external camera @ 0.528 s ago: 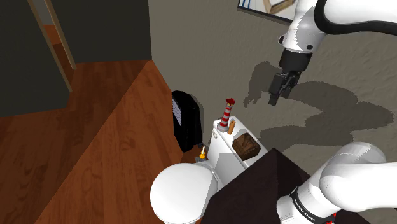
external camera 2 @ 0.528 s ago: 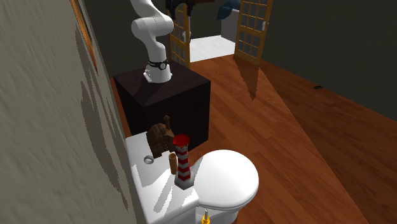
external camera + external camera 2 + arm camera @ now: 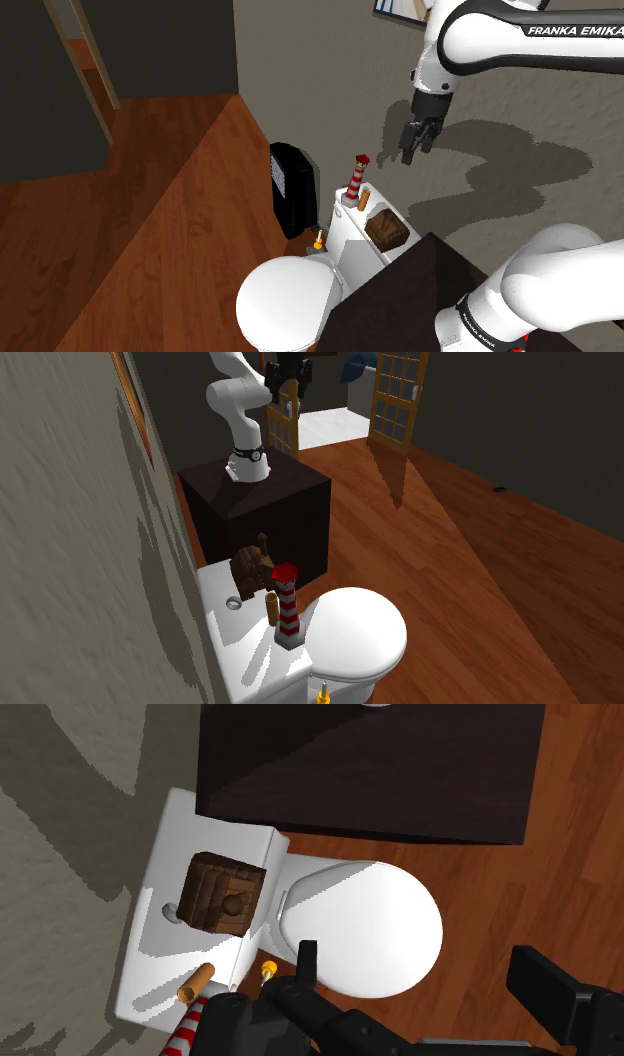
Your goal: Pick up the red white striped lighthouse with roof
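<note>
1. One all-black gripper (image 3: pixel 412 150) is seen high over the toilet tank (image 3: pixel 345 235), with its fingers set apart and nothing clasped between them.
2. The red-and-white striped lighthouse (image 3: pixel 357 180) is stood upright on the tank's top, at the end farthest from the dark stand (image 3: pixel 400 290).
3. A brown cylinder (image 3: pixel 367 198) is seen just beside the lighthouse, and a brown wooden block (image 3: pixel 387 231) is placed nearer the stand.
4. The gripper is seen well apart from the lighthouse, above it and toward the shoulder view's right.
</note>
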`<state>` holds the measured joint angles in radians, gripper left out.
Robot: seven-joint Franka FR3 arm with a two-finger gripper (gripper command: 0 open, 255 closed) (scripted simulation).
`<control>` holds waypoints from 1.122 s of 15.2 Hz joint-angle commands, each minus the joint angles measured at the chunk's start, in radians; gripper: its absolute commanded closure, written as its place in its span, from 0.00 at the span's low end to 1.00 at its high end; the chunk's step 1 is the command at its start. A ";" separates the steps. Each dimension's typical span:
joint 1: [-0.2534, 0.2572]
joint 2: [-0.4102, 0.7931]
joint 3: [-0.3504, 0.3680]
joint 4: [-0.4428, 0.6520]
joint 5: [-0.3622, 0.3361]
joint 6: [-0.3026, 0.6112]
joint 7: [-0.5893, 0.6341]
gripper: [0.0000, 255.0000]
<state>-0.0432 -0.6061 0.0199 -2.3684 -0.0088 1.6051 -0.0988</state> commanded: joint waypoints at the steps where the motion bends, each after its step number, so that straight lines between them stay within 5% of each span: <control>1: -0.012 0.063 -0.011 0.008 -0.031 0.046 -0.020 0.00; 17: -0.074 0.665 -0.053 0.300 -0.234 0.287 -0.071 0.00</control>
<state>-0.1150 0.0202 -0.0305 -2.0891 -0.2294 1.8784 -0.1703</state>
